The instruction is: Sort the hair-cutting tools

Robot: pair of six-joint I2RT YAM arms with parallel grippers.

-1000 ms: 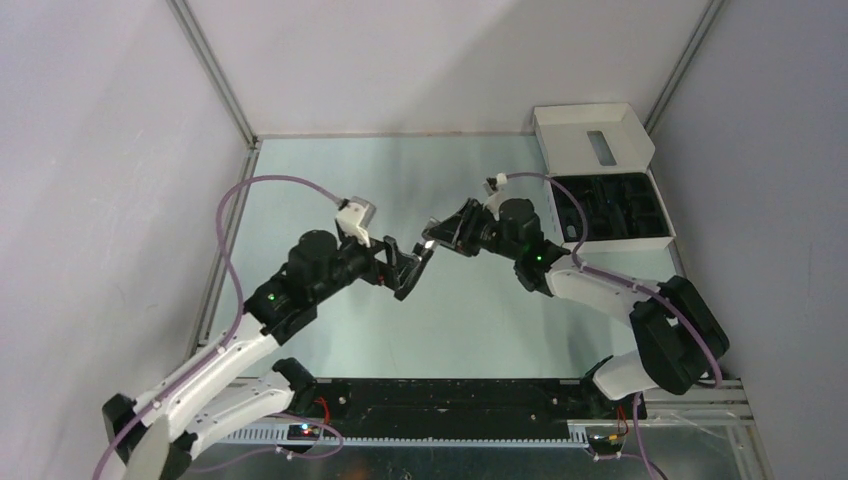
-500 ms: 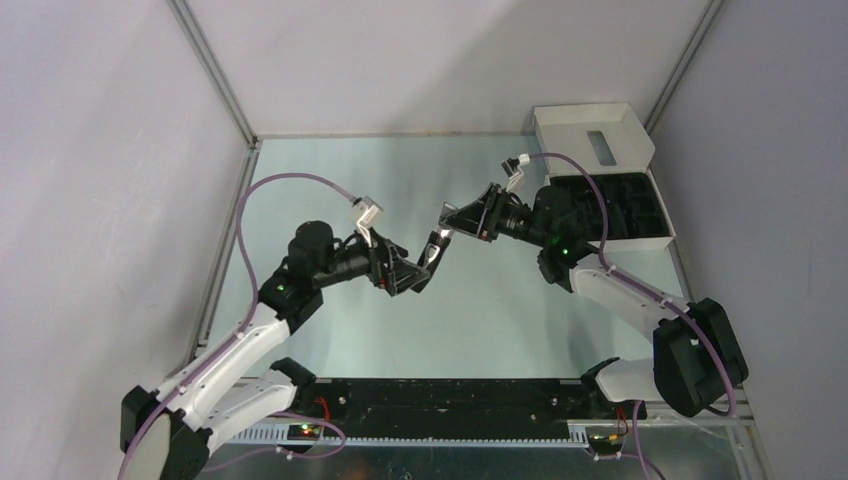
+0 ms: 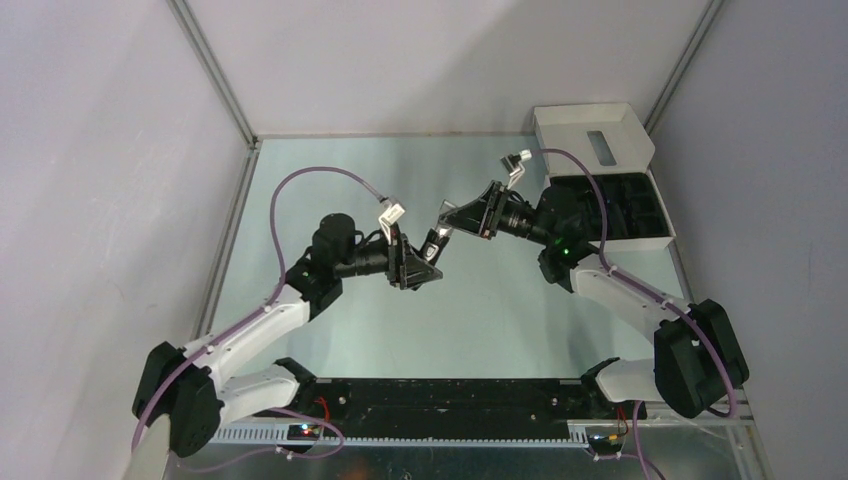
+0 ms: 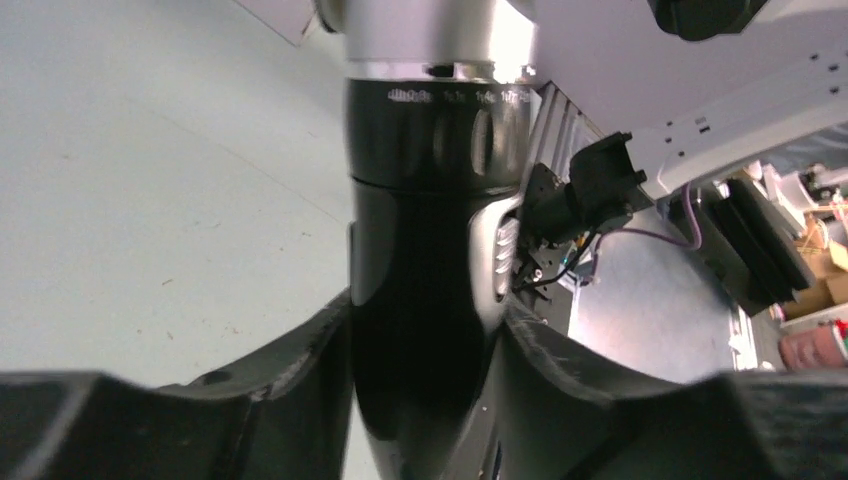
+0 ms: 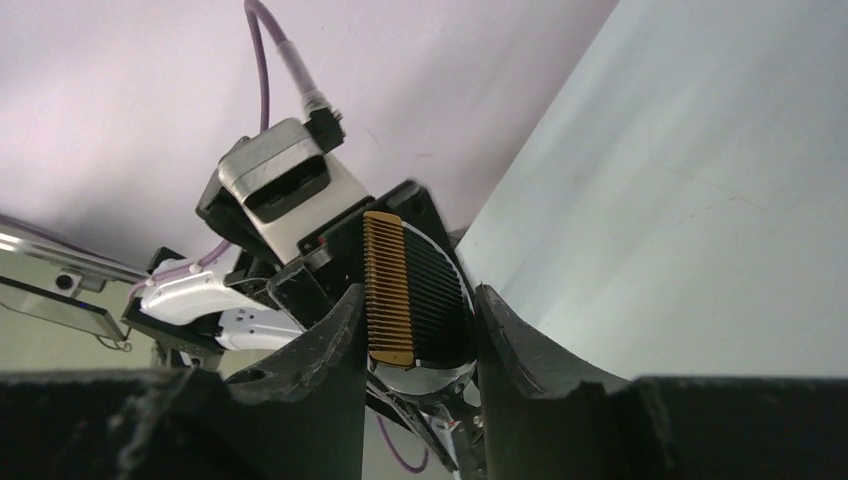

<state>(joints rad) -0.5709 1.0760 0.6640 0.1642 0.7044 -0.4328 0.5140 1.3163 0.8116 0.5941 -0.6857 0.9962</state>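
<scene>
The hair clipper [image 3: 437, 241] hangs in the air over the middle of the table, held between both arms. In the right wrist view its gold and black toothed blade head [image 5: 412, 287] sits pinched between the fingers of my right gripper [image 5: 415, 305], which is shut on it. The left wrist view shows the clipper's black body and silver-grey collar [image 4: 430, 190], with my left gripper [image 4: 425, 315] pressing against both sides of the body. From above, the left gripper [image 3: 425, 262] meets the right gripper [image 3: 452, 222] at the clipper. The other small tools are not clearly visible.
A white box [image 3: 592, 128] with an open lid stands at the back right, and its black tray [image 3: 612, 208] holds dark shapes I cannot make out. Purple cables loop above both wrists. Grey walls close off the left, back and right.
The left arm has swung right and its jaws have narrowed onto the clipper's body. The right arm shifted up and right with the clipper, then held still.
</scene>
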